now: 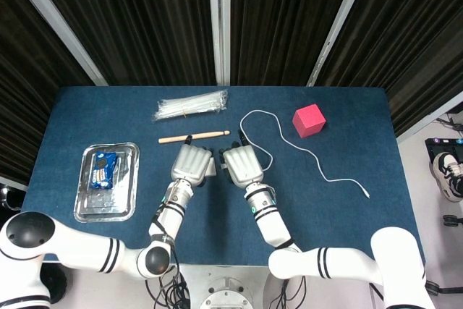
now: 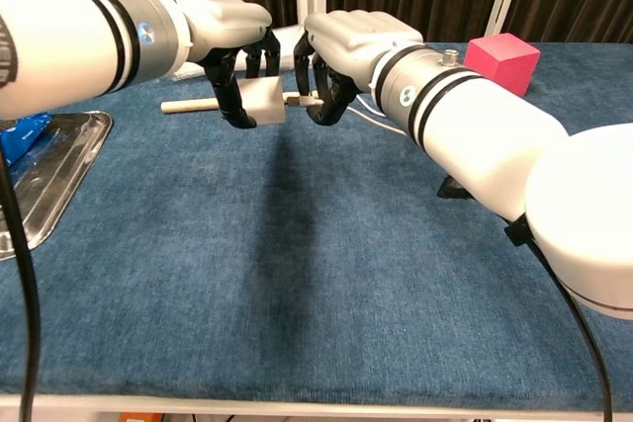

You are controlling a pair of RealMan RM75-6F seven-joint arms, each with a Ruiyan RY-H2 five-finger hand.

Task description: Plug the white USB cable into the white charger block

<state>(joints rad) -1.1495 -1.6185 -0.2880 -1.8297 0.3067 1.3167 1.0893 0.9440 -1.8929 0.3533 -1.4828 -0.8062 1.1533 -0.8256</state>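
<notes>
My left hand (image 1: 192,163) (image 2: 232,35) grips the white charger block (image 2: 260,103) (image 1: 210,166) above the table's middle. My right hand (image 1: 242,166) (image 2: 336,46) pinches the plug end of the white USB cable (image 2: 300,100), and the plug is just short of the block's face. The two hands are almost touching. The rest of the cable (image 1: 311,154) loops back over the blue cloth and trails right to its free end (image 1: 367,195).
A wooden stick (image 1: 194,137) lies just behind the hands, with a bundle of clear straws (image 1: 190,105) further back. A pink cube (image 1: 309,120) (image 2: 502,50) sits back right. A metal tray (image 1: 107,181) (image 2: 40,180) with a blue packet (image 1: 104,170) is at the left.
</notes>
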